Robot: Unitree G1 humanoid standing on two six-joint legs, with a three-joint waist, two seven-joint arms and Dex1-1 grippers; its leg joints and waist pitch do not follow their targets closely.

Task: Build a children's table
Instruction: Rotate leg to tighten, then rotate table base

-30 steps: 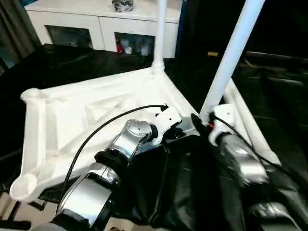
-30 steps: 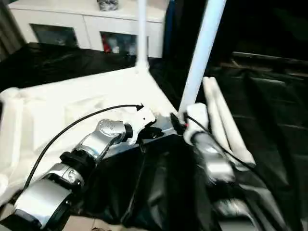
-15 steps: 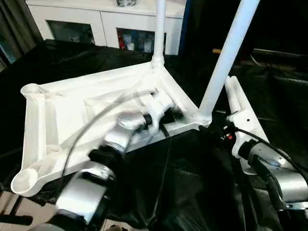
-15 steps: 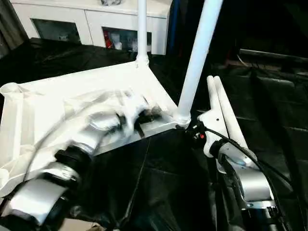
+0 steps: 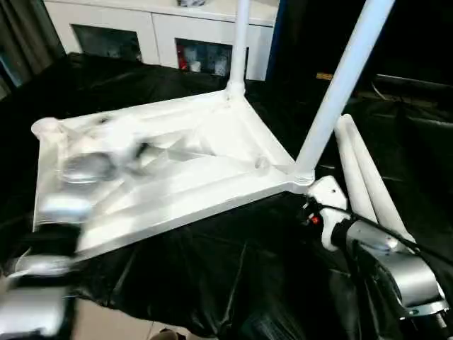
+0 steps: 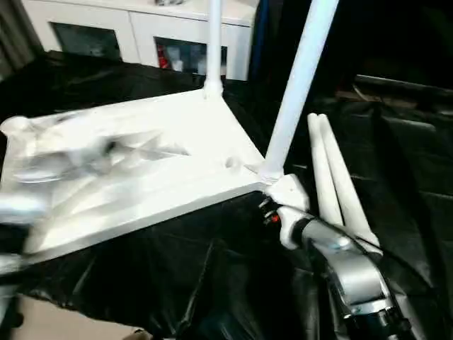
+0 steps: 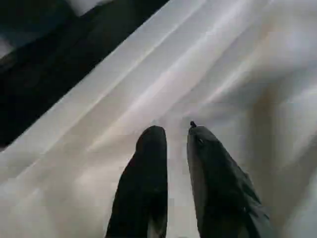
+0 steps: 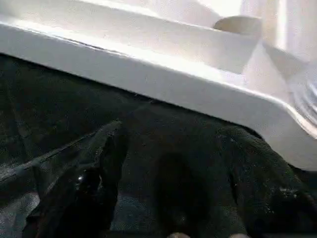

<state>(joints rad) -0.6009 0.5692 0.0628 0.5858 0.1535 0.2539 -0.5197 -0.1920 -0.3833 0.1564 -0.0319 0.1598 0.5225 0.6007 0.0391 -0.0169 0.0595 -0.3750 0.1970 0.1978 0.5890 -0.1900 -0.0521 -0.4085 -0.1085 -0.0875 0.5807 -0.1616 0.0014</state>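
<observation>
Jaws: left gripper (image 7: 176, 131) narrowly parted over the ribbed underside, holding nothing; right gripper, cannot tell. Tabletop (image 5: 212, 152): white, upside down on black cloth (image 5: 233, 276). Two legs (image 5: 340, 92) upright in corner sockets. Two loose legs (image 5: 364, 177) lying side by side beside the tabletop, near the right arm (image 5: 382, 262).

— What's behind the work?
— A white cabinet (image 5: 152, 32) with glass doors, small items inside, perhaps bottles.
— And underneath?
— Black crinkled sheeting (image 5: 233, 276) over the bench; pale floor (image 5: 113, 327) at the near edge, grey curtain (image 5: 21, 42) left.
</observation>
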